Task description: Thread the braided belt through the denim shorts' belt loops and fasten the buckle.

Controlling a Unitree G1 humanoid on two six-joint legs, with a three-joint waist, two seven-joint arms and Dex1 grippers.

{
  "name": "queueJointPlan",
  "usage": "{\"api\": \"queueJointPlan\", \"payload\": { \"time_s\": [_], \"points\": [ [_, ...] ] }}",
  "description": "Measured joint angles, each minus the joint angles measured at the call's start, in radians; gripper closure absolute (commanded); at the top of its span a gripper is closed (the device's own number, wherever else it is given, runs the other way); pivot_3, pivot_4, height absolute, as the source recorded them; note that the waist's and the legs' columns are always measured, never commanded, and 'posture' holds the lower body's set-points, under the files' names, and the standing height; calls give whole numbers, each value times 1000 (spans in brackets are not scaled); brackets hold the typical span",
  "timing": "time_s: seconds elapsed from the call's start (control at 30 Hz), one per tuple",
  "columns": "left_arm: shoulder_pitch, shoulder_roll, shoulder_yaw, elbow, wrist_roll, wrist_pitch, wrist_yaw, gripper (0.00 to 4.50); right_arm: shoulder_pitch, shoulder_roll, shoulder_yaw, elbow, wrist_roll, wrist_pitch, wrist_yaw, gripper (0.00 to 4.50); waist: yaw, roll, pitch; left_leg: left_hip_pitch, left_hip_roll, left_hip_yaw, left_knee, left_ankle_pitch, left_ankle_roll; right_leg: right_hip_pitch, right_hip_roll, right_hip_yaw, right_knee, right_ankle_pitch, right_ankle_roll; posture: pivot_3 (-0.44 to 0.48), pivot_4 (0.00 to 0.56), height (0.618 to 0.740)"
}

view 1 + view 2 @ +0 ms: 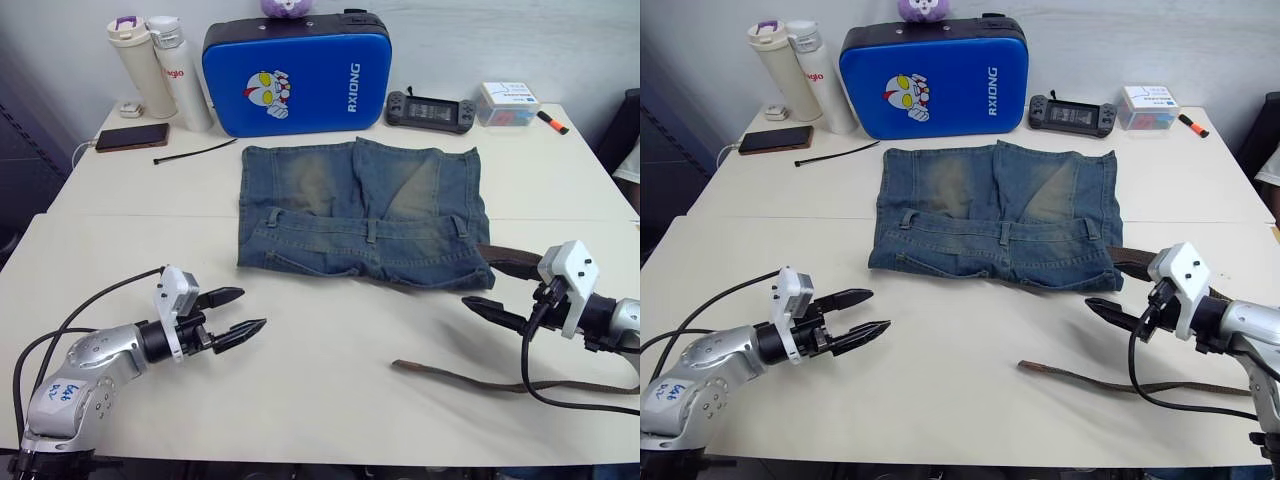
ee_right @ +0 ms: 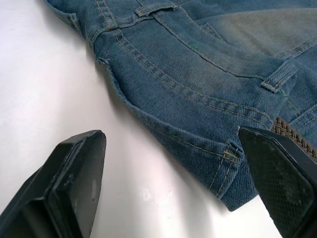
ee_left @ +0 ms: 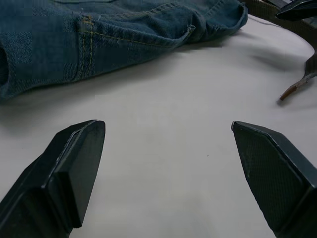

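Observation:
The denim shorts (image 1: 360, 215) lie flat mid-table, waistband toward me, with belt loops (image 1: 371, 230) upright across it. The braided belt (image 1: 505, 262) comes out at the shorts' right end, passes behind my right arm and trails back along the table in front (image 1: 460, 379). The buckle is out of view. My right gripper (image 1: 478, 303) is open, low over the table just in front of the shorts' right corner (image 2: 223, 183), holding nothing; braid (image 2: 292, 135) shows beside one finger. To the front left of the shorts, my left gripper (image 1: 252, 309) hovers open and empty.
At the back stand a blue case (image 1: 295, 75) and two bottles (image 1: 160, 65). A phone (image 1: 132, 137) and a black cable tie (image 1: 195, 152) lie back left. A game controller (image 1: 430, 108), a small box (image 1: 508, 103) and an orange marker (image 1: 552, 122) lie back right.

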Motion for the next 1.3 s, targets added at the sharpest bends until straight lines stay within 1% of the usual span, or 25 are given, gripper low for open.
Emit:
{"api": "queueJointPlan", "payload": {
  "time_s": [0.03,0.1,0.13,0.23,0.3,0.33,0.4,0.47,0.5,0.57,0.63,0.7,0.8,0.87,0.93,1.03,1.07,1.13,1.23,1.27,1.3],
  "points": [
    [-8,11,-10,-7,3,0,-8,33,0,0,0,-1,0,0,-2,0,0,0,0,0,0,0,0,0,0,0,0,0,0,0,0,0,150,677],
    [-36,72,-72,-36,35,0,-45,33,4,0,-5,-8,4,7,-12,0,0,0,0,0,0,0,0,0,0,0,0,0,0,0,0,0,150,677],
    [-62,81,-98,-46,35,5,-63,33,16,0,-14,-19,8,14,-15,0,1,1,0,0,0,0,0,0,0,0,0,0,0,0,0,0,150,677],
    [-209,80,-182,-69,12,51,-111,33,102,-6,-51,-119,44,75,-15,0,11,1,0,-2,0,-1,2,0,0,0,0,-1,1,0,0,0,150,677],
    [-332,77,-258,-67,11,65,-165,33,211,-37,-94,-240,77,140,1,0,17,2,-1,-2,-1,0,2,0,0,0,0,-1,1,0,0,0,150,677],
    [-363,76,-283,-67,13,64,-188,33,252,-55,-110,-284,81,162,12,0,18,2,-1,-1,-1,0,2,0,0,0,0,-1,1,0,0,0,150,677],
    [-406,67,-348,-52,29,60,-233,33,353,-76,-160,-362,83,198,28,0,13,2,-1,-1,0,2,2,0,1,0,1,-2,1,0,0,0,150,677],
    [-439,57,-416,-18,60,46,-277,33,452,-70,-206,-451,103,249,34,0,9,2,-1,-1,0,2,2,0,1,0,2,-2,1,0,0,0,150,677],
    [-449,54,-431,-9,69,41,-290,33,481,-69,-212,-475,102,256,35,0,4,2,0,-1,0,2,2,0,1,0,2,-2,1,0,0,0,150,677],
    [-495,21,-461,23,93,23,-312,33,546,-73,-189,-534,28,229,22,0,4,1,0,-1,0,2,2,0,2,1,1,-2,2,0,1,0,150,677],
    [-525,5,-481,47,108,3,-327,33,543,-74,-132,-550,-44,198,-7,0,-2,0,-1,0,-1,2,3,0,2,1,1,-2,2,1,1,0,150,677],
    [-530,4,-488,54,124,-14,-342,33,508,-70,-71,-546,-86,183,-37,0,-6,0,-1,0,0,2,3,0,2,1,1,-1,2,1,1,0,150,677],
    [-535,2,-493,65,142,-22,-345,0,441,-67,47,-503,-153,161,-80,822,-3,0,-1,0,0,1,4,1,2,1,1,-1,2,1,1,0,150,677],
    [-533,3,-490,69,146,-22,-339,0,417,-68,110,-459,-194,149,-88,1850,1,0,-1,-1,-1,0,4,1,2,1,0,0,2,1,1,0,150,677],
    [-522,3,-480,68,148,-21,-324,0,384,-73,154,-444,-217,116,-85,2860,0,-3,-2,0,-1,-1,5,1,2,2,1,0,2,1,1,0,150,677],
    [-497,-18,-463,63,147,-17,-281,0,316,-66,199,-409,-219,90,-74,4295,-5,-4,-2,2,-1,-1,6,1,2,5,1,0,2,1,2,0,150,677],
    [-492,-33,-450,58,143,-13,-263,0,288,-58,199,-394,-203,99,-70,4413,-4,-5,-2,2,-1,-1,6,1,2,5,1,0,2,1,2,0,150,677],
    [-488,-70,-423,47,127,3,-222,0,232,-51,169,-390,-123,145,-47,4413,-2,-3,-1,2,-1,-1,6,1,2,5,0,-1,2,1,2,0,150,677],
    [-485,-137,-373,47,83,37,-168,0,171,-51,77,-399,41,236,-5,4413,4,-3,-1,0,-1,-4,6,1,2,6,0,-3,0,1,2,0,150,677],
    [-481,-176,-353,49,52,64,-142,0,132,-51,28,-399,141,296,5,4413,4,-3,-1,0,-1,-4,7,1,2,6,0,-3,0,1,2,0,150,677],
    [-481,-205,-348,50,33,79,-129,0,105,-51,-2,-400,198,329,9,4413,4,-3,-1,0,-1,-4,7,1,2,6,0,-3,0,1,3,0,150,677]
  ]
}}
